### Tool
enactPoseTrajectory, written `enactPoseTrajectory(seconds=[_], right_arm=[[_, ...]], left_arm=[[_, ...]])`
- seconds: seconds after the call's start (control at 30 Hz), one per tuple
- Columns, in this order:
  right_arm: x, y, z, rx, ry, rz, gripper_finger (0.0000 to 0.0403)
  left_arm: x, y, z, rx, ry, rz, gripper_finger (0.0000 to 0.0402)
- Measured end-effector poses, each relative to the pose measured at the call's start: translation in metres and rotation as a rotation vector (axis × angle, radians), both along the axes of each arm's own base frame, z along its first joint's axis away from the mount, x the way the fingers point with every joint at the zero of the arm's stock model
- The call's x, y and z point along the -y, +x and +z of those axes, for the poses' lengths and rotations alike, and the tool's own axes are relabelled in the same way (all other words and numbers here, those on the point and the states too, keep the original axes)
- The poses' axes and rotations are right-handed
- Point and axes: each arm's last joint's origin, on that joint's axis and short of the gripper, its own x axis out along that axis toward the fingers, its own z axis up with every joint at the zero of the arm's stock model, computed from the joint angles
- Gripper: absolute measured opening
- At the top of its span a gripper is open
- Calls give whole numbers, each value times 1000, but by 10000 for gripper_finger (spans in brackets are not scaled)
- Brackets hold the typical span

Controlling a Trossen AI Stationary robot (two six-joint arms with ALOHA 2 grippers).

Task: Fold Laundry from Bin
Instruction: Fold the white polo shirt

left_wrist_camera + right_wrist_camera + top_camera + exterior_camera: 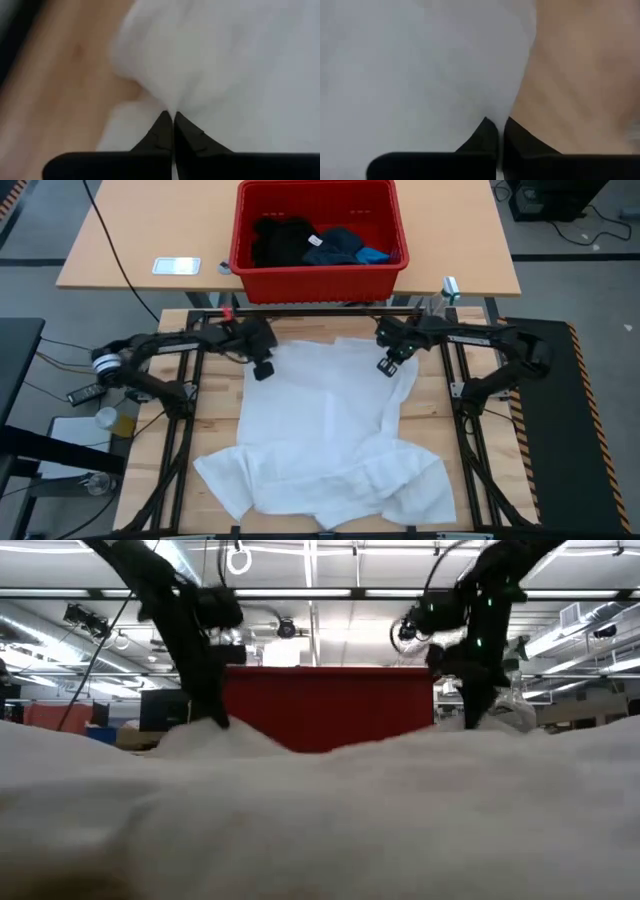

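Two grippers, left (pixel 264 370) and right (pixel 384 367), have their jaws clenched on the far corners of the white garment (pixel 330 440) spread on the bench (pixel 215 415), so lift both evenly to keep that edge taut.

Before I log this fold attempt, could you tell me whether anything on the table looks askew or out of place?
The white garment lies crooked and rumpled, its near edge bunched in folds. Both the left gripper and right gripper are shut on its far corners. The rest of the laundry sits in the red bin. Nothing spilled.
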Motion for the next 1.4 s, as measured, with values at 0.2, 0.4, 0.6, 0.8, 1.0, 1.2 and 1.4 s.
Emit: enactPoseTrajectory(seconds=[0.2, 0.4, 0.6, 0.8, 1.0, 1.2, 1.4], right_arm=[[-9, -4, 59, 67, -248, -20, 11], [8, 0, 63, 119, -446, -20, 10], [50, 14, 16, 101, -342, -88, 16], [77, 22, -31, 42, -180, -82, 50], [77, 12, -29, 64, -52, -80, 128], [66, -6, 20, 141, -211, -74, 177], [34, -16, 55, 342, -96, 32, 197]], left_arm=[[18, -32, 61, 147, 291, 122, 1], [10, -45, 54, 102, 475, 167, 1], [-20, -40, 6, 66, 455, 247, 1], [-53, -41, -36, -27, 378, 321, 52], [-57, -39, -31, -108, 336, 334, 152], [-46, -35, 15, 9, 449, 259, 209], [-10, -34, 40, 199, 140, 38, 215]])
